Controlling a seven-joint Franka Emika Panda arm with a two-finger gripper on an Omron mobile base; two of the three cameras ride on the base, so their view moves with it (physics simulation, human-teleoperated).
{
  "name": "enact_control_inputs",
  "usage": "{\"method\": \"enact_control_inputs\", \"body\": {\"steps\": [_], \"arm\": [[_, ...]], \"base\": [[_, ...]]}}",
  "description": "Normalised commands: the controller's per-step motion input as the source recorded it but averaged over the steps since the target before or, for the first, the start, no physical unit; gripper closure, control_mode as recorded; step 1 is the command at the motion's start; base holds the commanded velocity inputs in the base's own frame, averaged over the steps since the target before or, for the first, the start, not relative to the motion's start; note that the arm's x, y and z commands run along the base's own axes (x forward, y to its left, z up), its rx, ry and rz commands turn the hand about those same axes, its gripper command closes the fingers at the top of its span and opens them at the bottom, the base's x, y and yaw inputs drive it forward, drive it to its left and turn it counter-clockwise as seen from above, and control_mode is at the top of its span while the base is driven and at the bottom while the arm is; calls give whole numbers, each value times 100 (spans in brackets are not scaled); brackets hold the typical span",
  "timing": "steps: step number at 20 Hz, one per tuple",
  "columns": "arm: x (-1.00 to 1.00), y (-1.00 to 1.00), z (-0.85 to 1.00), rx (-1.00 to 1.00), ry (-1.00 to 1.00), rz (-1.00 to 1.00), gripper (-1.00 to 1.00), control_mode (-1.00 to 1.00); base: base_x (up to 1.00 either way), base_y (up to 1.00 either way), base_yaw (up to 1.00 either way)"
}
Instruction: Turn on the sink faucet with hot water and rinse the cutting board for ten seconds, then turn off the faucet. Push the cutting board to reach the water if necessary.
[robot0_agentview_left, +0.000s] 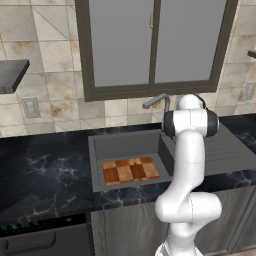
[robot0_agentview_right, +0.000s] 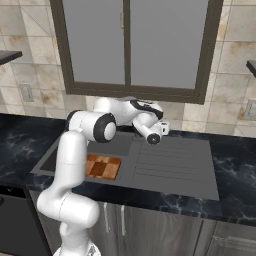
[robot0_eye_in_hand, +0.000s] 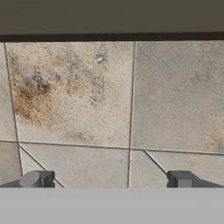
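Observation:
The grey sink faucet (robot0_agentview_left: 159, 101) stands behind the sink (robot0_agentview_left: 125, 145), its spout angled left over the basin. No water is in view. The checkered cutting board (robot0_agentview_left: 131, 170) lies flat on the basin floor at the front, and it also shows past my arm as the cutting board (robot0_agentview_right: 102, 167). My gripper (robot0_agentview_right: 164, 127) hangs above the sink's back edge, by the ribbed drainboard (robot0_agentview_right: 172, 165), and points at the tiled wall. In the hand view my gripper (robot0_eye_in_hand: 109, 180) is open, its fingertips (robot0_eye_in_hand: 37, 179) wide apart with nothing but beige wall tiles between them.
Black marbled countertop (robot0_agentview_left: 45, 170) runs on both sides of the sink. A dark-framed window (robot0_agentview_left: 150, 45) sits above the faucet. A wall outlet (robot0_agentview_left: 31, 106) is at the left, another outlet (robot0_agentview_right: 248, 109) at the right. A grey shelf (robot0_agentview_left: 12, 75) juts out upper left.

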Motion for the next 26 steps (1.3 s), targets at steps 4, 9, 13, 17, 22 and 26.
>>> {"method": "enact_control_inputs", "body": {"steps": [4, 9, 13, 17, 22, 26], "arm": [[-24, -57, -9, 0, 0, 0, -100, -100], [-27, -59, -8, 0, 0, 0, -100, -100], [-26, -61, -9, 1, 0, 0, -100, -100], [-25, -61, -9, 1, 0, 0, -100, -100], [-26, -62, -10, 1, 0, 0, -100, -100], [-23, -59, -11, 1, 0, 0, -100, -100]], "base": [[0, 0, 0], [0, 0, 0], [0, 0, 0], [0, 0, 0], [0, 0, 0], [0, 0, 0]]}}
